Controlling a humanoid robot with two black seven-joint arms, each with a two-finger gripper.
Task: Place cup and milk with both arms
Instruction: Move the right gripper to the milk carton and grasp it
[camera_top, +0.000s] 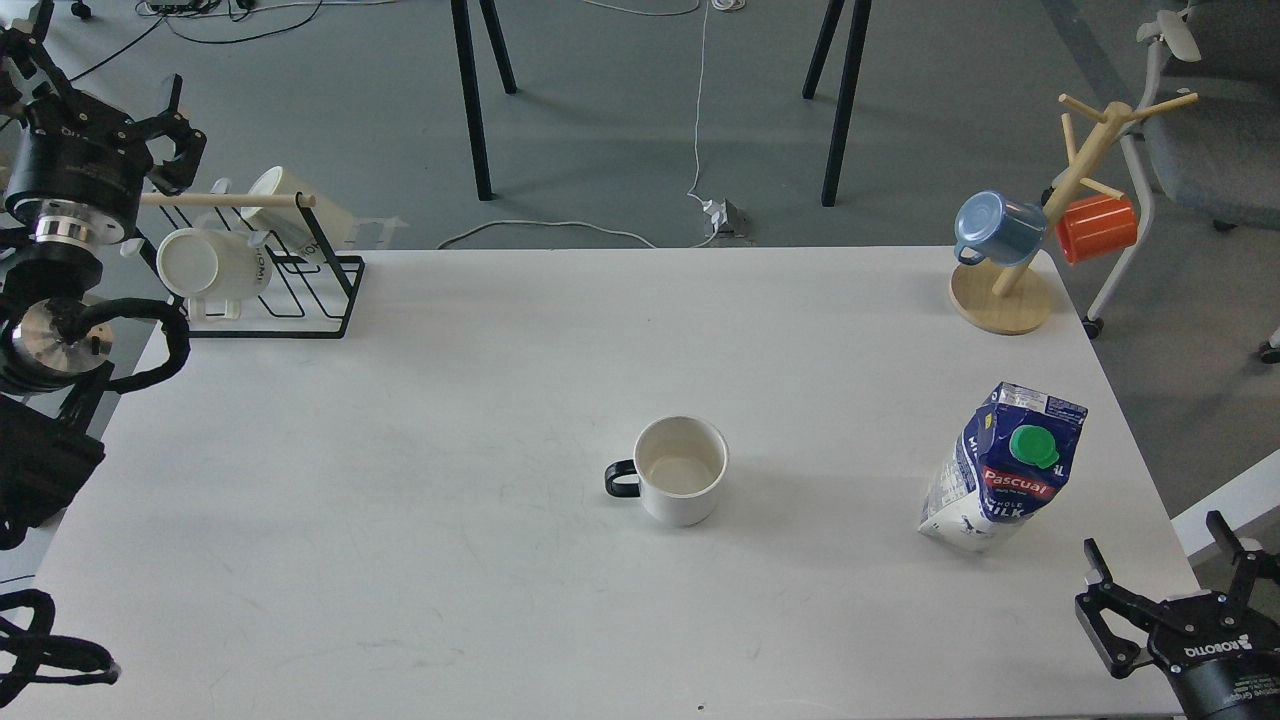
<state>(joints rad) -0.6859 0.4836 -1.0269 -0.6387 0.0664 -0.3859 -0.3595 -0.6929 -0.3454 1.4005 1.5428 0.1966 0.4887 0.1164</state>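
Near the middle of the white table (400, 560) stands the cup (681, 470), upright, with its black loop handle turned to the left side of the view. The milk carton (1003, 468) stands well apart from it, close to the right edge of the table, with its long axis vertical and the green cap facing the camera.

The right gripper (1170, 575) is at the lower right corner, just below and to the right of the carton, fingers spread and empty. So the right arm is clearly the nearer one for the carton; I judge it needs to go forward and a little to the left.

The left gripper (172, 135) is high at the far left, beside the black wire mug rack (300, 290); its fingers look parted and hold nothing. The cup lies far to its right and nearer to the robot, handle toward that arm.
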